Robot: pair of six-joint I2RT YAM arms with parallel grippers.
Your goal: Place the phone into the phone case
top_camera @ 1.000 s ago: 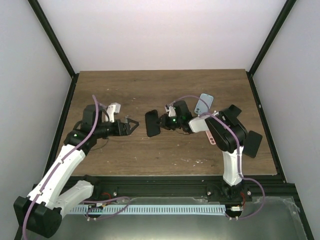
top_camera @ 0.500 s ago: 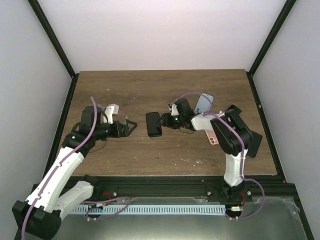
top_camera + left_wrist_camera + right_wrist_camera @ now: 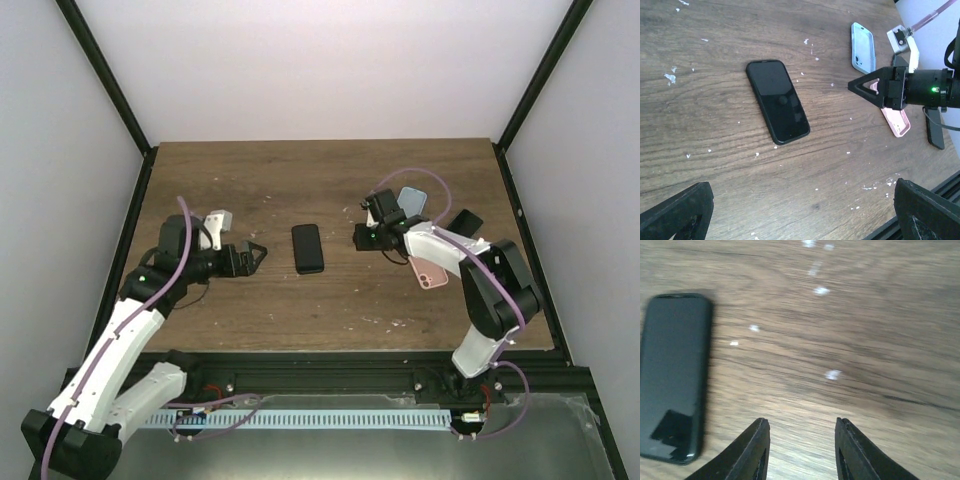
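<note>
Left end effector (image 3: 258,252): spread wide, empty | right end effector (image 3: 358,238): jaws partly apart, empty | phone (image 3: 308,248): flat on worktop (image 3: 300,180) between them (neither touches it), about equally near both, long axis front-to-back | blue case (image 3: 410,203), pink case (image 3: 430,272): beyond the right one.

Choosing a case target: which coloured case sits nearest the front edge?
The pink case. It lies closest to the front edge, while the light blue case lies clearly farther back.

Phone (image 3: 308,248) flat on table (image 3: 300,180), apparently untouched
</note>
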